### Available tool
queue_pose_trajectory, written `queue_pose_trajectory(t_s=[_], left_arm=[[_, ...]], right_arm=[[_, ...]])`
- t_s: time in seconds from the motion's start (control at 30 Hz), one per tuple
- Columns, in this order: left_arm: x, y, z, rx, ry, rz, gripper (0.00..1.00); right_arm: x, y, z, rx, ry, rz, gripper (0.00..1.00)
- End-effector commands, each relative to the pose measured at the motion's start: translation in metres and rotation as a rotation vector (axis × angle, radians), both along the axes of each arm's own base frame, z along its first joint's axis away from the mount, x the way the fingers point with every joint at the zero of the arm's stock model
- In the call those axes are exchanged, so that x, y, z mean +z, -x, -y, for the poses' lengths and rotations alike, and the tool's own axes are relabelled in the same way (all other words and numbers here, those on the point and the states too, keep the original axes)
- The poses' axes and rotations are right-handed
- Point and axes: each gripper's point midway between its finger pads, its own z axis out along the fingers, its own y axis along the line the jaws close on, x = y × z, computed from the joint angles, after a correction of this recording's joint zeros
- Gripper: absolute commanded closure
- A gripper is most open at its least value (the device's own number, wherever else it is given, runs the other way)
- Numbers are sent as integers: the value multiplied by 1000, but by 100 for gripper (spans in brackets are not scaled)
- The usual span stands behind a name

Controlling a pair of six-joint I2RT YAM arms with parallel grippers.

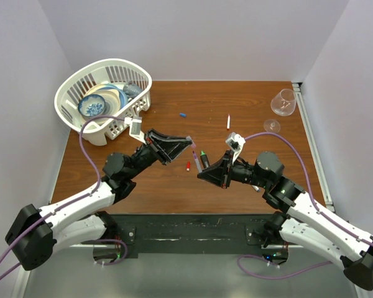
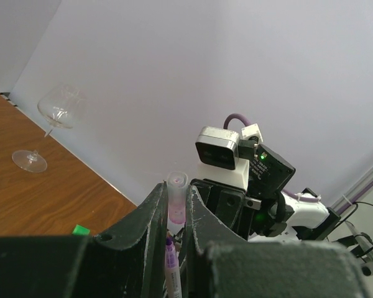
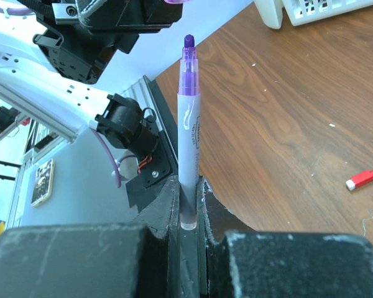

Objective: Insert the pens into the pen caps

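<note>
Centrally, purple pen (image 3: 188, 136): upright, clamped at its base by the right gripper (image 1: 201, 172), tip just below a purple cap (image 2: 176, 202) pinched in the left gripper (image 1: 191, 143), both above the table (image 1: 248, 105). Loose on the wood: red cap (image 1: 188, 166), green-tipped marker (image 1: 203, 154), blue cap (image 1: 183, 115), white stick (image 1: 228, 121). Far corners: white basket (image 1: 67, 110), wine glass (image 1: 285, 102).

Brown wood-grain desk (image 1: 248, 112) looks smooth, slight sheen. White slotted basket (image 1: 103, 63)'s glossy plastic. Thin purple pen (image 3: 189, 124) has a shiny plastic barrel; the black right claw (image 3: 188, 187) looks matt and scuffed.
</note>
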Motion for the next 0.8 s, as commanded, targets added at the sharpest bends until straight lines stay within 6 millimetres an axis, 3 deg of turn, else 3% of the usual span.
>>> queue_pose_trajectory(t_s=[0.0, 0.77], left_arm=[[20, 2, -5, 29, 18, 62, 100], [1, 7, -4, 1, -15, 38, 100]], right_arm=[[29, 1, 0, 3, -53, 64, 100], [34, -2, 1, -14, -67, 71, 100]])
